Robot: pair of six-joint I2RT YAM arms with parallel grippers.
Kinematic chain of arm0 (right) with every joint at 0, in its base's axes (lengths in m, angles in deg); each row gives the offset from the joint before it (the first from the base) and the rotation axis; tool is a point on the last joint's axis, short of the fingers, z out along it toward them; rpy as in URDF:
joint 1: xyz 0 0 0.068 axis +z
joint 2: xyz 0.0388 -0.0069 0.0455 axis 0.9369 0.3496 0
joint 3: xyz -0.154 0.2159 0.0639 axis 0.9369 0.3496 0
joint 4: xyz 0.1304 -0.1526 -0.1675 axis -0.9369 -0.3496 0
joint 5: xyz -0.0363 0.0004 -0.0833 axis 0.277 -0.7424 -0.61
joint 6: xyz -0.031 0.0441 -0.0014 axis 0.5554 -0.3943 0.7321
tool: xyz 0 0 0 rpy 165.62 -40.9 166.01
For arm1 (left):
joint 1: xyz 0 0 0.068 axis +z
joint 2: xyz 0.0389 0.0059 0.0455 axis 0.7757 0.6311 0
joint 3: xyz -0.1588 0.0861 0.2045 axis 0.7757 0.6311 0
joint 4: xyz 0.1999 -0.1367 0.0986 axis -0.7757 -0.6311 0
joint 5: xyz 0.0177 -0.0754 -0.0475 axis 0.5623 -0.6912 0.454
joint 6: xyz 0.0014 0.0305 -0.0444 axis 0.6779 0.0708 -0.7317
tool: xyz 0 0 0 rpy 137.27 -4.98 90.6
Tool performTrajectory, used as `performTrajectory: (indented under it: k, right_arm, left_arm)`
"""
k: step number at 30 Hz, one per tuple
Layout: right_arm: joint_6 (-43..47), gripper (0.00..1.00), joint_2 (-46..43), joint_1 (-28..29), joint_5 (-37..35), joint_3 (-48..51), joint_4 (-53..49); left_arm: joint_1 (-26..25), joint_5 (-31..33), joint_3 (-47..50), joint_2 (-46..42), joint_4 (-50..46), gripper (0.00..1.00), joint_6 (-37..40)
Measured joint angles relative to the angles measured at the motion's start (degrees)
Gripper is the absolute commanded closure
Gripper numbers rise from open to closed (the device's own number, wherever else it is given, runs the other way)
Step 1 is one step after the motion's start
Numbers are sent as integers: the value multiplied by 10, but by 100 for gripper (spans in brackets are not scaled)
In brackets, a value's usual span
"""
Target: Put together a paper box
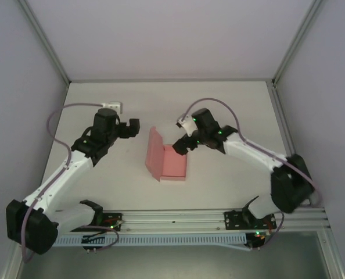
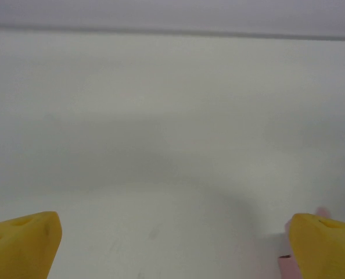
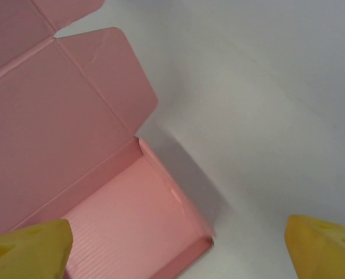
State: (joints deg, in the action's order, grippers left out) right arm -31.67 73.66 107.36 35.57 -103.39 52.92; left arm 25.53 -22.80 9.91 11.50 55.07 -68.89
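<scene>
Pink card paper box (image 1: 168,165) sits mid-bench (image 1: 230,104) btwn the two arms. Its tray (image 1: 173,161) lies flat on the surface, and the lid panel (image 1: 154,153) stands up along the side toward the left arm. We read this as partly assembled: walls up, lid not folded over yet.

Right claw (image 1: 182,145) hangs just over the tray's far corner, on the right arm's side. On its wrist cam the claw (image 3: 178,247) is released, yellow tips wide apart and gripping nothing. The tray wall and a rounded side tab (image 3: 111,81) lie below it. Prob. placed there to steady or press that corner, but we can't tell if it touches the card.

Left claw (image 1: 132,128) is in motion apart from the box, behind the raised lid. It's also released, w/ bare bench btwn its fingertips (image 2: 21,244) and a pink sliver at the lower right of its wrist cam. Our guess: it's going to push the lid down over the tray.
</scene>
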Motion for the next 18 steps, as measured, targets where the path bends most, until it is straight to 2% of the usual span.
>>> performTrajectory:
  k: [3,9,18]
  right_arm:
    - [59,10,103,8,13,-83,-41]
    - [106,27,224,27,9,-164,-106]
    - [79,77,248,49,-46,-169,-109]
  left_arm:
    - [30,1,36,-12,-15,0,-45]
    - [50,8,53,-27,-21,0,-72]
    - [51,11,53,-33,-21,0,-73]
